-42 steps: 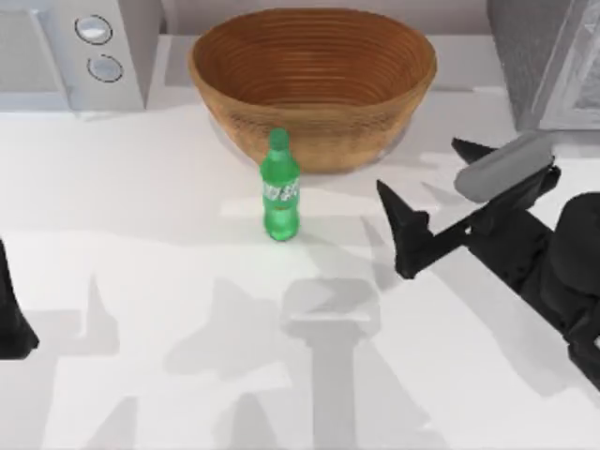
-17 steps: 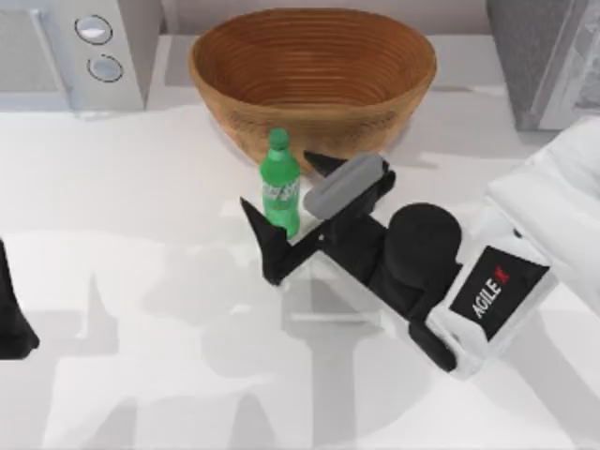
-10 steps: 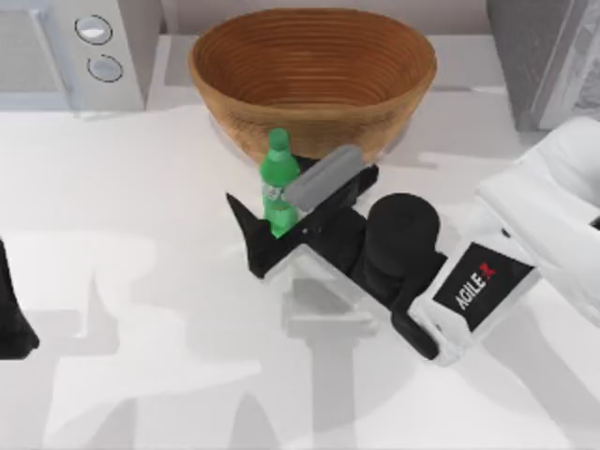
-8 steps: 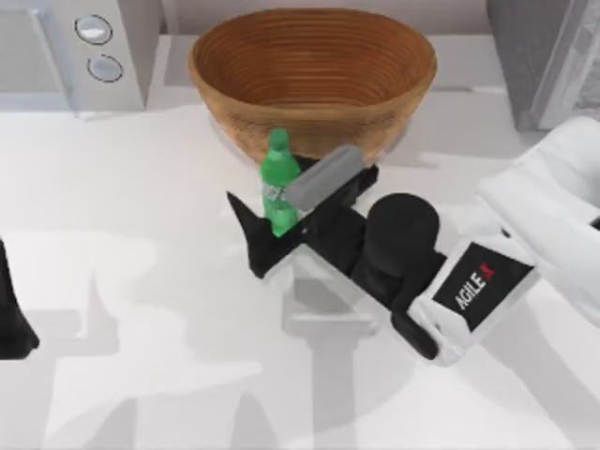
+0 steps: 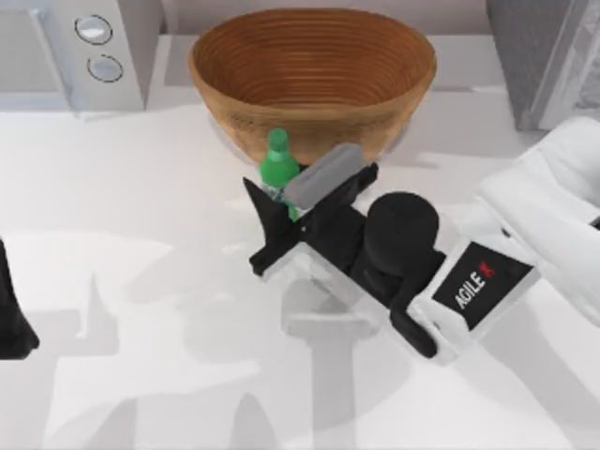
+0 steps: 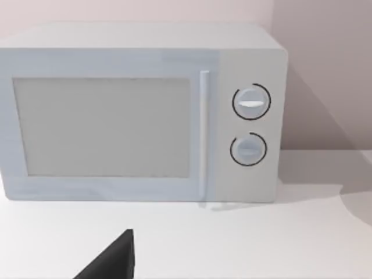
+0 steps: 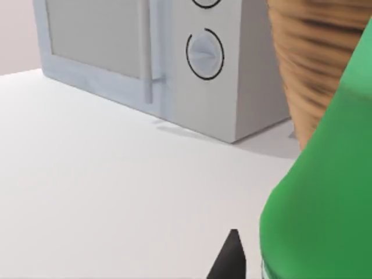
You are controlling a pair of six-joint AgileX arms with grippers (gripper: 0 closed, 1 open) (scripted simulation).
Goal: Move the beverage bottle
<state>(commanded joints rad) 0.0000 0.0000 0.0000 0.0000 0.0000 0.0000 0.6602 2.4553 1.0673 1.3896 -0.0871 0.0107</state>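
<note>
At the far left edge of the worktop [image 5: 141, 281], the left claw [image 5: 11, 314] sits parked as a dark shape low against the white surface; I cannot tell how its fingers stand. In the left wrist view a black fingertip [image 6: 113, 261] pokes up over the white surface, with the microwave [image 6: 139, 113] standing behind it, its door handle and two round dials facing the camera.

From above, the microwave [image 5: 80, 52] occupies the back left corner. Just right of it, at the back centre, sits the woven basket [image 5: 314, 80], wide and round.

The bottle [image 5: 278, 169] stands upright on the worktop just in front of the basket's near wall, green cap uppermost. The right claw [image 5: 286, 211] is closed around the bottle's lower body: one black finger lies on the bottle's left side, the other on its right under the grey wrist block, and the label band is hidden between them. In the right wrist view the bottle [image 7: 325, 197] looms large and green, with one black fingertip [image 7: 229, 258] beside it, and the basket [image 7: 308, 64] and the microwave [image 7: 145, 52] behind.

The right arm [image 5: 469, 281], white with a black AgileX panel, reaches in from the right edge.
</note>
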